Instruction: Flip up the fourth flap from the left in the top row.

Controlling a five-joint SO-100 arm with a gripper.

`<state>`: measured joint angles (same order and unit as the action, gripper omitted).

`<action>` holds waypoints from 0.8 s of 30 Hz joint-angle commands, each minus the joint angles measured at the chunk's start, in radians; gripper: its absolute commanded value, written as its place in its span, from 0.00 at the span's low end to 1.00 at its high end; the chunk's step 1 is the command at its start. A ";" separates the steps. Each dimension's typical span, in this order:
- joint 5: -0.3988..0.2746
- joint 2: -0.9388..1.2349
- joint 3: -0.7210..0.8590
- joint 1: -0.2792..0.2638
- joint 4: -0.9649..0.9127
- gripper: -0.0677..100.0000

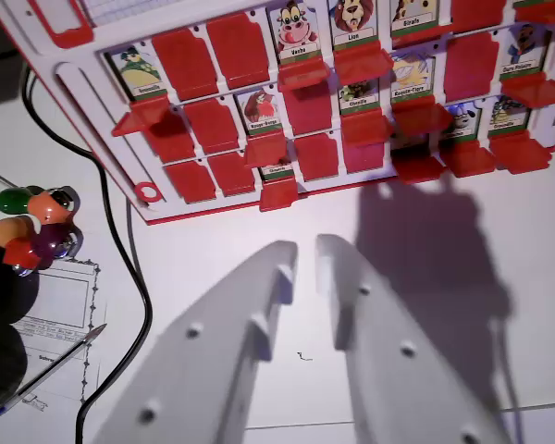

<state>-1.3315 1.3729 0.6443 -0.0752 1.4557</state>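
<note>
- Both white fingers (307,254) reach in from the near edge, tips close together with only a narrow gap between them, pinching nothing.
- They hang over bare white tabletop (259,231), near the game board (83,88) but apart from it, with their shadow falling to the right and onto the board's near edge.
- That red-and-white board lies tilted across the far part of the view, its rows of red flaps running left to right.
- Some flaps lie flat, showing plain red backs; others stand raised, showing cartoon animal cards with name labels.
- In the farthest row I can see, a raised card with a green figure (139,69) sits at the left, two flat flaps come next, then a raised cow card (296,30), a lion card (353,17) and a giraffe card (414,13).
- The board runs off the picture, so I cannot tell which row is truly the top.
- A black cable (120,250) curves down the left side of the tabletop.
- A cluster of coloured pegs (39,227) sits at the left, above a printed sheet (60,310) with a pen (51,370) lying on it.
</note>
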 commanded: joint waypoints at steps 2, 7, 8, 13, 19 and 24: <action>0.012 -0.058 -0.158 -0.009 -0.005 0.02; 0.017 -0.163 -0.221 -0.006 -0.025 0.02; 0.018 -0.184 -0.232 -0.005 -0.028 0.02; 0.025 -0.268 -0.261 0.003 -0.064 0.02; 0.029 -0.354 -0.288 0.009 -0.137 0.02; 0.031 -0.420 -0.321 0.012 -0.179 0.02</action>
<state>-1.3054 0.9342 0.4418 -0.0644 1.3192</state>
